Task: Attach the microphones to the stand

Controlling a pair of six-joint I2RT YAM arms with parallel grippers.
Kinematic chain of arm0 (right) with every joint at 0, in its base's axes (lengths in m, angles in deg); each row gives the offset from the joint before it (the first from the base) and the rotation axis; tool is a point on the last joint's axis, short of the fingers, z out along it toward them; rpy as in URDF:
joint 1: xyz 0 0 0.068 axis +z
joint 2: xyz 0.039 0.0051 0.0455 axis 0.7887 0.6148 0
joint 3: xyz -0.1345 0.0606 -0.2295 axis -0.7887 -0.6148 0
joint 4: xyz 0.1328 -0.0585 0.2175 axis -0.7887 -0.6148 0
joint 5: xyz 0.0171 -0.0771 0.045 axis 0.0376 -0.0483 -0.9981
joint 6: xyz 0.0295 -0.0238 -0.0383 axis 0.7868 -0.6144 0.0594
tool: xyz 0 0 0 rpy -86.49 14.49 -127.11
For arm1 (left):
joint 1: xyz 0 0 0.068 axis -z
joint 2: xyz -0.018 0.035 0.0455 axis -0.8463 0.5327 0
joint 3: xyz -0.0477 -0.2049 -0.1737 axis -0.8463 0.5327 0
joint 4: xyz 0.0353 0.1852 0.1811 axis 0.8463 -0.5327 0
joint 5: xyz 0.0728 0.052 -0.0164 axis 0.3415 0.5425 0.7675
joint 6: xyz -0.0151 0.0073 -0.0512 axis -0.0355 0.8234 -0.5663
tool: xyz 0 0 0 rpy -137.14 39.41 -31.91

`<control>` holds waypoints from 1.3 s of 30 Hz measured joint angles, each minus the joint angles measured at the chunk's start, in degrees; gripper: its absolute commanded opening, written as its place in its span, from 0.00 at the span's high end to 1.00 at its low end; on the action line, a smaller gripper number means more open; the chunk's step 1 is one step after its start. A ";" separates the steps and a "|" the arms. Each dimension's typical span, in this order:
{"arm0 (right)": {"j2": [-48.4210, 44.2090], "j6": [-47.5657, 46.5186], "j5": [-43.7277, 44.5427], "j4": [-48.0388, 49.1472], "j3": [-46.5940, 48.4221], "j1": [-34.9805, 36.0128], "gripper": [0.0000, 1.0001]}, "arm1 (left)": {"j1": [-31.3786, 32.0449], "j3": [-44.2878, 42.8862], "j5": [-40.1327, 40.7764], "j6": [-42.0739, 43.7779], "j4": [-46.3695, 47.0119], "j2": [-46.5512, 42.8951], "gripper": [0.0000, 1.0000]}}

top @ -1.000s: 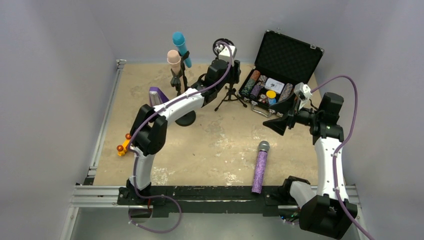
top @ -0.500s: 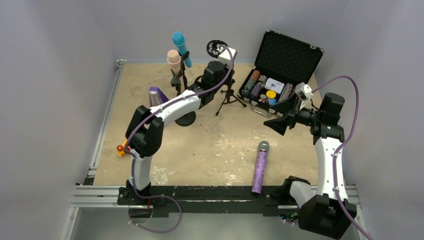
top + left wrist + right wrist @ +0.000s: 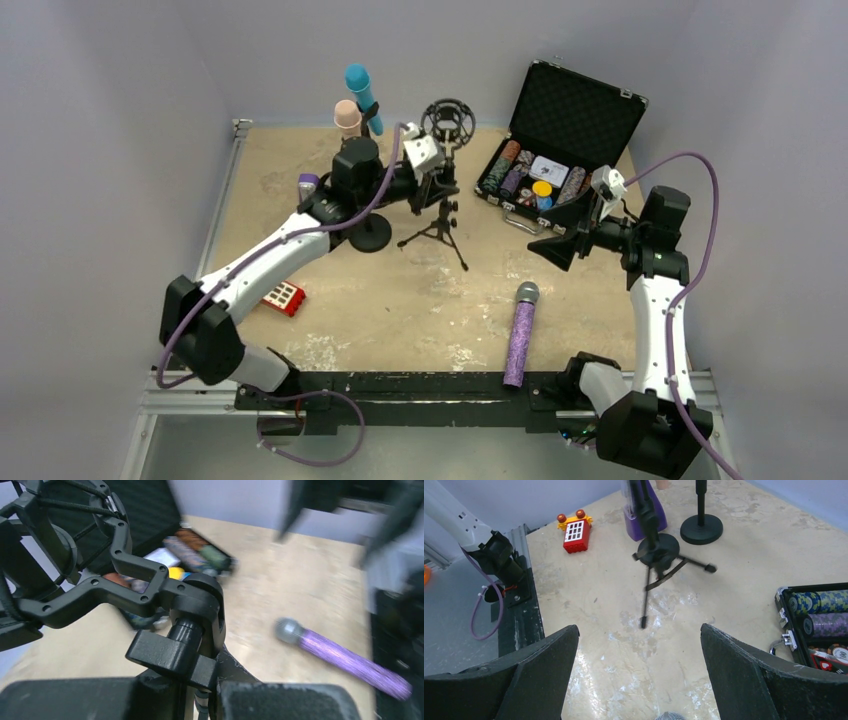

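My left gripper (image 3: 437,185), half open a second before, had clamped shut on the tripod stand (image 3: 195,600) and pulled it away from the chip case (image 3: 580,105). My right gripper (image 3: 565,228) hung wide open, holding nothing. The glittery purple microphone (image 3: 520,335), with its grey mesh head, lay flat by the near edge of the tabletop (image 3: 400,300).

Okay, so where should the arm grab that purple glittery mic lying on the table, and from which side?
Grip the purple mic around the middle of its glittery barrel, coming straight down from above and closing across its width. It lies flat with bare table on both sides. The grey mesh head is rounder and would likely slip.
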 measured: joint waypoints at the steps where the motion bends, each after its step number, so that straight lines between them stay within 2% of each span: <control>1: -0.13 0.00 0.00 0.00 0.00 0.00 0.04 | 0.22 2.12 -4.46 0.46 -0.13 -2.27 1.00; 5: -0.28 0.00 0.02 0.02 0.00 -0.04 0.04 | 1.42 13.14 -16.65 1.73 1.49 -10.23 1.00; 8: -0.26 0.00 0.02 0.02 0.00 -0.04 0.04 | 1.70 21.33 -21.33 3.21 2.32 -14.29 1.00; 17: -0.26 -0.02 0.07 0.07 -0.02 -0.04 0.04 | 1.68 28.06 -24.06 7.45 4.98 -16.02 1.00; 18: -0.26 -0.02 0.09 0.07 -0.02 -0.04 0.04 | 1.68 28.50 -24.06 7.61 5.42 -16.33 0.94; 20: -0.24 -0.02 0.15 0.07 -0.02 -0.04 0.04 | 1.68 29.44 -23.93 7.65 6.45 -17.03 0.76; 24: -0.07 -1.53 0.70 -1.29 0.11 -0.04 0.05 | 1.68 33.57 -19.54 7.34 9.92 -20.02 0.53; 28: 1.86 -8.50 2.01 -10.34 2.97 -0.07 0.06 | 1.68 38.03 -12.13 5.31 11.23 -23.69 0.37; 29: 2.60 -10.75 2.40 -13.05 3.96 -0.09 0.06 | 1.68 38.91 -10.43 4.70 11.47 -24.90 0.28; 32: 3.87 -16.35 4.26 -19.37 5.16 -0.11 0.06 | 1.68 40.44 -6.14 2.75 11.61 -28.70 0.11; 34: 3.85 -18.49 5.95 -22.40 5.14 -0.09 0.06 | 1.68 40.74 -3.17 1.16 11.15 -31.69 0.02; 39: 1.42 -19.32 9.33 -23.85 3.61 -0.13 0.06 | 1.57 40.98 7.54 -6.49 6.43 -42.14 0.01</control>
